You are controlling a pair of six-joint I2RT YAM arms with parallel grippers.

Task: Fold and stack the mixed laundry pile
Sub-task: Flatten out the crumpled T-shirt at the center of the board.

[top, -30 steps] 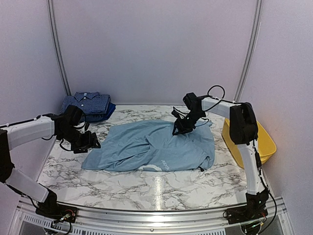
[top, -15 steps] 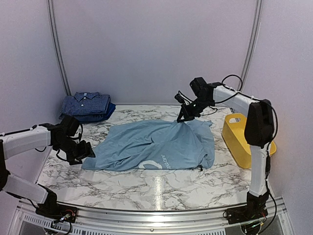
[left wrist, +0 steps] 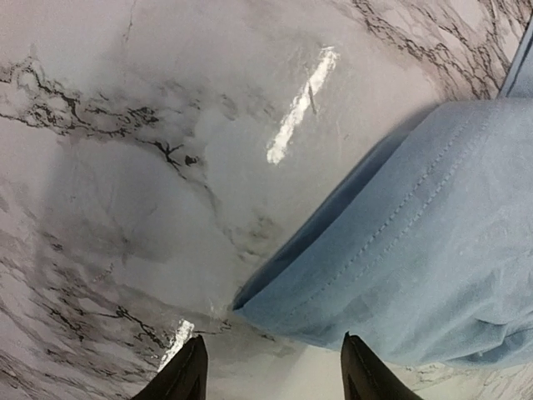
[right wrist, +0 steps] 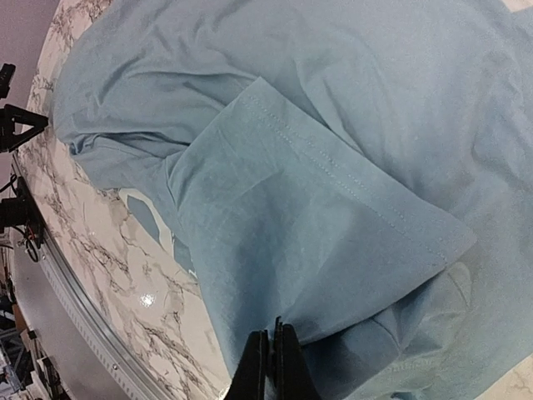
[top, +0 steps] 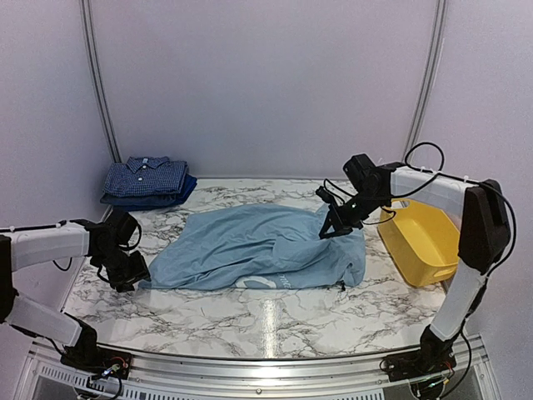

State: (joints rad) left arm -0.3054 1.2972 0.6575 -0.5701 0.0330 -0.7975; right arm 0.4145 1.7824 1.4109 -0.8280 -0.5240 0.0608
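1. The light-blue T-shirt is spread, rumpled, across the middle of the marble counter.
2. The right pincer is closed on a raised fold at the right part of the T-shirt. In the right wrist view its fingers are seen pressed together with cloth at their tips, and a stitched hem is draped just beyond them.
3. The left pincer is held low at the near left corner of the T-shirt, its jaws apart. In the left wrist view the hem corner is seen lying on the counter just ahead of the gap, ungripped.
4. A navy checked shirt is stacked, folded, on a dark-blue piece at the far left corner.
5. A yellow tub is placed at the right edge, near the right pincer.
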